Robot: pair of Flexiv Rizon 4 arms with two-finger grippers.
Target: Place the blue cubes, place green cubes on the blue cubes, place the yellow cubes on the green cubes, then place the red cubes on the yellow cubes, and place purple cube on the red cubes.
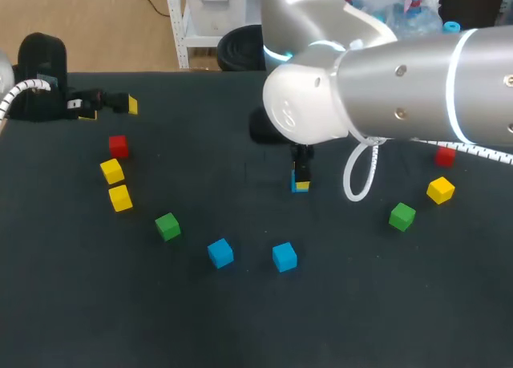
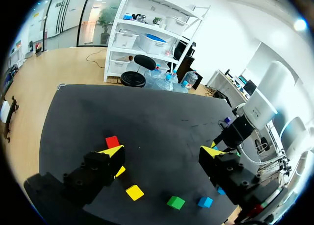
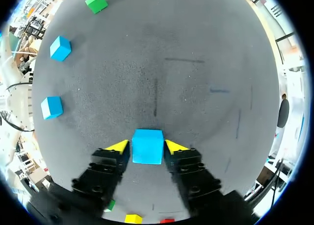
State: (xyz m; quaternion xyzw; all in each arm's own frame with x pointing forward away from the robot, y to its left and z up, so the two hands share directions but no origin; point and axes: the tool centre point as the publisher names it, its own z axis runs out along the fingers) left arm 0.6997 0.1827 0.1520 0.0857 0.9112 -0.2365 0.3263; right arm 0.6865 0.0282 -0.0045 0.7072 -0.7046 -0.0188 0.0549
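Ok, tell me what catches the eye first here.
The silver right arm fills the head view, its gripper shut on a blue cube at the middle of the table. Other cubes lie scattered around, a green cube among them; the left gripper sits open far left.

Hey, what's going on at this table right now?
The right gripper is shut on a blue cube at the middle of the table. The left gripper sits open at the table's left side, holding nothing. Two other blue cubes, the green cubes, yellow cubes and red cubes lie scattered singly. Nothing is stacked yet.
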